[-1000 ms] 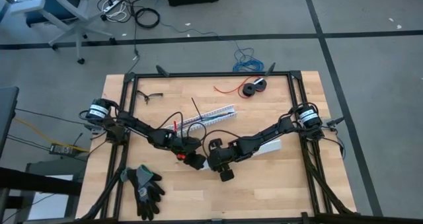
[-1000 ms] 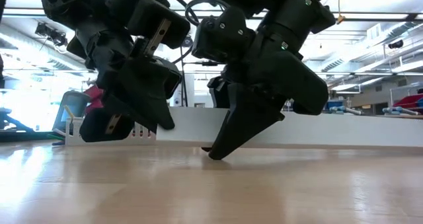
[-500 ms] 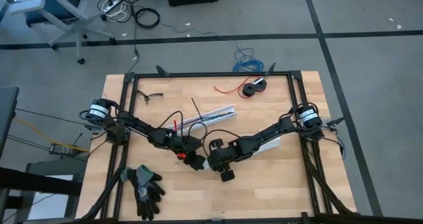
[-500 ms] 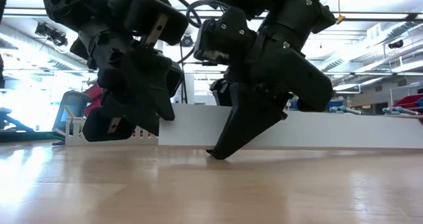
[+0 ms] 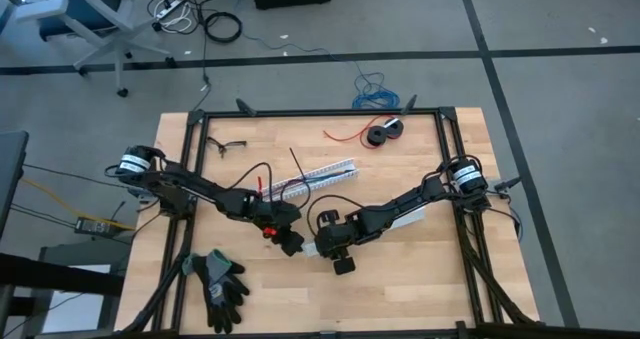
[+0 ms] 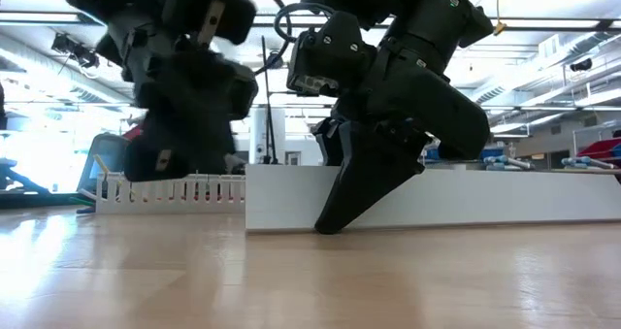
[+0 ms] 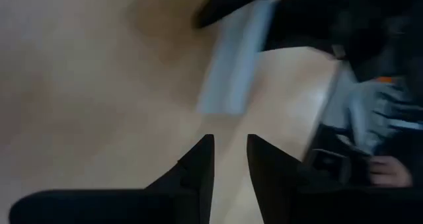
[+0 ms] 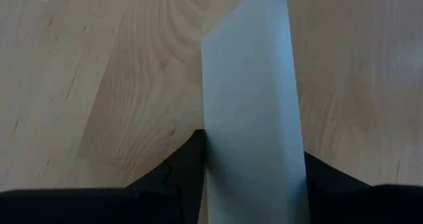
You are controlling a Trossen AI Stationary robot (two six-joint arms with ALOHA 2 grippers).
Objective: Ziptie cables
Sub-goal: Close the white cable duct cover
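**Item: cable-tying job, early stage; tie not yet fitted.**

- **Cables**: a small bundle of thin coloured wires, lying in a pale ribbed strip towards the table's middle. They are running along inside the strip's channel. Nothing is gripping them, and no tie is showing around them.
- **Right gripper**: working low near the table's centre, in front of the bundle. Its jaws are clamped on a flat white bar, which is running forward from between its fingers and resting on the wood.
- **Left gripper**: hanging close beside the right one, above the table. Its jaws are standing slightly apart with nothing between them, and they are pointing towards the white bar.
- **Other stock**: a pair of dark gloves is lying near the front left edge, well apart from the work.

**Step in hand (judgement):** preparation. Both arms are busying themselves with the white bar, not with the wires.

**Next move (judgement):** one gripper is going to need freeing and carrying back to the bundle, with jaws wide enough to gather every wire together. A careless approach is risking scattering the strands or knocking the ribbed strip.
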